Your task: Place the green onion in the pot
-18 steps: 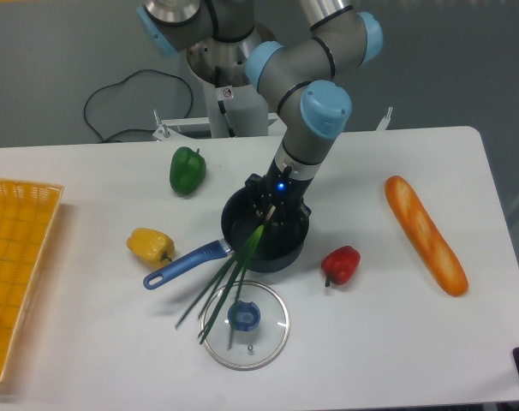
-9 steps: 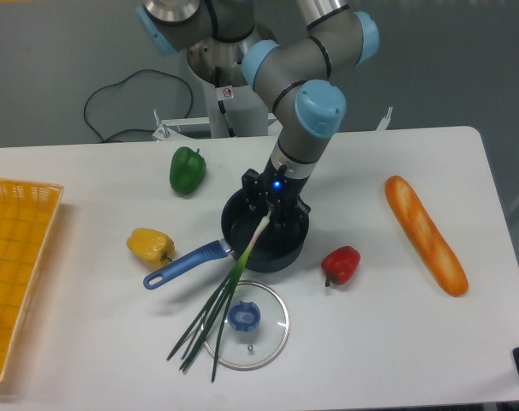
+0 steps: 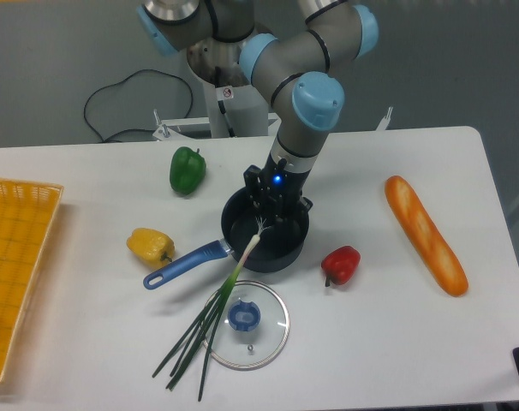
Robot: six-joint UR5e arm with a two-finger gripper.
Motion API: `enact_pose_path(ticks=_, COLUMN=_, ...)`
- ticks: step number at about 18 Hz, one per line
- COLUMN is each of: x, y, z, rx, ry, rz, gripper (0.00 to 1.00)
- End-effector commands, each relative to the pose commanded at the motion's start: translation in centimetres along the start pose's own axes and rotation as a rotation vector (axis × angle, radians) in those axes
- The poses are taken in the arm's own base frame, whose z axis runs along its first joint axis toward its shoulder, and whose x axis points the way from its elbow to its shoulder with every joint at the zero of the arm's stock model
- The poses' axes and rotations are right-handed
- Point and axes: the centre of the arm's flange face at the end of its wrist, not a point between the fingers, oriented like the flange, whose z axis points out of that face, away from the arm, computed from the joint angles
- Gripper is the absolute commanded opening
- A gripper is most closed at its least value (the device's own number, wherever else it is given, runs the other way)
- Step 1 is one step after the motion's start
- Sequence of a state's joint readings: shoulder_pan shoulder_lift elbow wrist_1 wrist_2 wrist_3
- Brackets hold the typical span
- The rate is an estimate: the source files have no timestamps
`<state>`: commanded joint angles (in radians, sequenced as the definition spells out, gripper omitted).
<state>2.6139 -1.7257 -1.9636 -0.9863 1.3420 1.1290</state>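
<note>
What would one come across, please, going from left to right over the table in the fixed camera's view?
yellow basket → yellow pepper → green pepper → pot → red pepper → bread loaf. The green onion and glass lid overlap the pot's span, so they are left out.

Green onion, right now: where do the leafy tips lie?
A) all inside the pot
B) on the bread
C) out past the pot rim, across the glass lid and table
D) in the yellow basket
C: only the white root end of the green onion rests at the pot rim below the tool; the stalks run down-left over the glass lid onto the table.
</note>
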Motion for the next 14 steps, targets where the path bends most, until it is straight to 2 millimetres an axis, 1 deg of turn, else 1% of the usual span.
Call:
enact_pose_path(ticks=1, x=0.0, y=-0.4, z=-0.1, rx=-0.013, ry=-0.011, rz=0.01, gripper=0.59)
enact_pose_path(ticks=2, x=0.0, y=-0.5, z=-0.4, rx=-0.02, ry=-0.021, rz=0.015, gripper=0.65)
enact_pose_path(ticks=3, x=-0.2, y=-0.5, z=-0.7, rx=-0.033, ry=-0.033, rz=0.016, gripper=0.76)
enact_pose_path(ticks=4, x=-0.6, y=-0.6, z=-1.1, rx=-0.055, ry=-0.05, rz=0.02, gripper=0.93)
enact_pose_path(ticks=5, x=-0.9, y=-0.6, z=-1.6, rx=-0.085, ry=-0.075, rz=0.024, gripper=1.0)
enact_pose_path(ticks=7, x=-1.0, y=-1.3, z=-2.5, rx=-0.165, ry=-0.136, rz=0.053, gripper=1.0)
enact_pose_path(ticks=9, x=-1.4, y=-1.1, z=-3.0, rx=-0.234, ry=-0.179, rz=0.062, gripper=1.0)
enact_pose_path(ticks=12, x=-2.2, y=-1.6, z=-4.1, rx=-0.234, ry=-0.21, rz=0.058, gripper=1.0)
enact_pose_path(ticks=14, x=-2.9, y=-2.2, z=-5.4, rx=-0.241, ry=-0.24, rz=0.063, gripper=1.0)
